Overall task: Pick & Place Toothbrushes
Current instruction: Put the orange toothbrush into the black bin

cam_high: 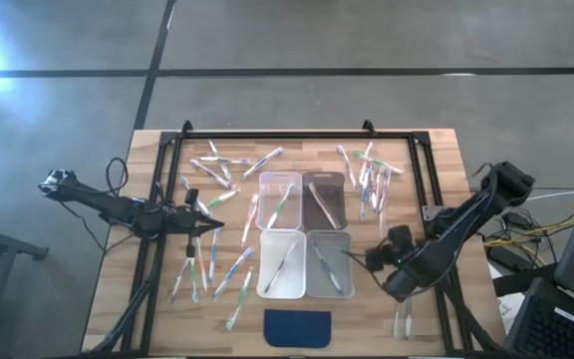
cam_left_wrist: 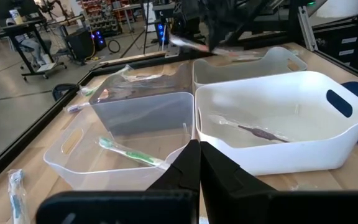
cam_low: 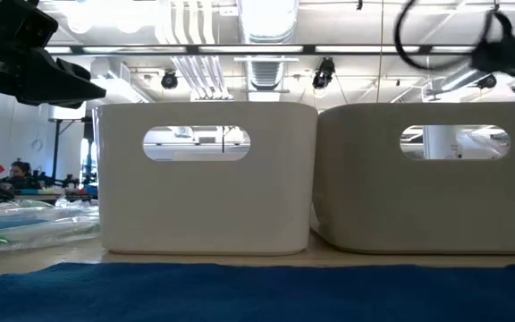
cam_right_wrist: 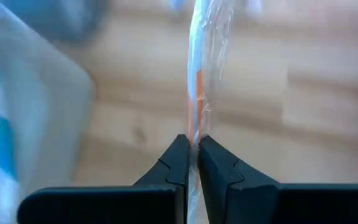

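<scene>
Many thin toothbrushes (cam_high: 222, 170), whitish with green, blue or pink parts, lie scattered on the wooden table left and right of four bins. One or more lie inside each bin. One wrapped toothbrush with an orange part (cam_right_wrist: 199, 93) is pinched between the closed fingers of the right gripper (cam_right_wrist: 193, 149), above the wood.

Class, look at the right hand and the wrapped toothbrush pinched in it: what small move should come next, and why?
Probably lift. The right hand is shut on a wrapped toothbrush that seems to lie low over the bare wood, beside the front right bin. Raising it first should clear the bin wall before carrying it over. The left hand waits shut, left of the bins.
</scene>
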`<act>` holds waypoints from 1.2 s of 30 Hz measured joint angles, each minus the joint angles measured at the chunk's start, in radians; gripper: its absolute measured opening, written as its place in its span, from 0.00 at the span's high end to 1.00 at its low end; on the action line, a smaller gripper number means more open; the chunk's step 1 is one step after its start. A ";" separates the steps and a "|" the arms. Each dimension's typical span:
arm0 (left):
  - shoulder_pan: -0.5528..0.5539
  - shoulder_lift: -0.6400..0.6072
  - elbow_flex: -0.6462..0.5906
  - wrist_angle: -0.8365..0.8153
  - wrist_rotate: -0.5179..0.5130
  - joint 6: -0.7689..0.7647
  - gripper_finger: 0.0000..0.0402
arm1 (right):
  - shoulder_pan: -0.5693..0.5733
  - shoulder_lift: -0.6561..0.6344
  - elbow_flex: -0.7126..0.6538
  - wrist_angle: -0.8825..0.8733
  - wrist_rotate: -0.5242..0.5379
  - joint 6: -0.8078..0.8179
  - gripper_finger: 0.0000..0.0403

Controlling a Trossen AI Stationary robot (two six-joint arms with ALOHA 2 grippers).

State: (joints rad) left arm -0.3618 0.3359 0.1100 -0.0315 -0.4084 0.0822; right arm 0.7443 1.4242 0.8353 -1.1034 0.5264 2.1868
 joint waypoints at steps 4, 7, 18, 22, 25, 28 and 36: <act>0.000 0.000 0.000 0.000 0.000 0.000 0.99 | -0.064 -0.087 0.001 -0.027 0.169 -0.139 0.97; 0.000 0.000 0.000 -0.001 0.000 0.000 0.99 | -0.130 -0.150 0.004 -0.020 0.268 -0.307 0.97; -0.001 0.000 0.000 -0.002 0.000 0.000 0.99 | -0.447 -0.311 0.063 0.212 0.243 -1.051 0.97; -0.001 0.000 0.000 -0.002 0.000 0.000 0.99 | -0.562 -0.310 0.103 0.292 0.122 -1.261 0.97; -0.001 0.000 0.000 -0.003 0.000 0.000 0.99 | -0.647 -0.294 0.136 0.299 0.036 -1.357 0.97; -0.001 0.001 0.000 -0.006 0.000 0.000 0.99 | -0.720 -0.272 0.159 0.299 -0.033 -1.433 0.97; -0.001 0.001 0.000 -0.007 0.000 0.000 0.99 | -0.839 -0.165 0.225 0.302 -0.171 -1.554 0.97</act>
State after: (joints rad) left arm -0.3626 0.3370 0.1101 -0.0383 -0.4084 0.0822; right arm -0.0950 1.2595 1.0599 -0.8011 0.3554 0.6326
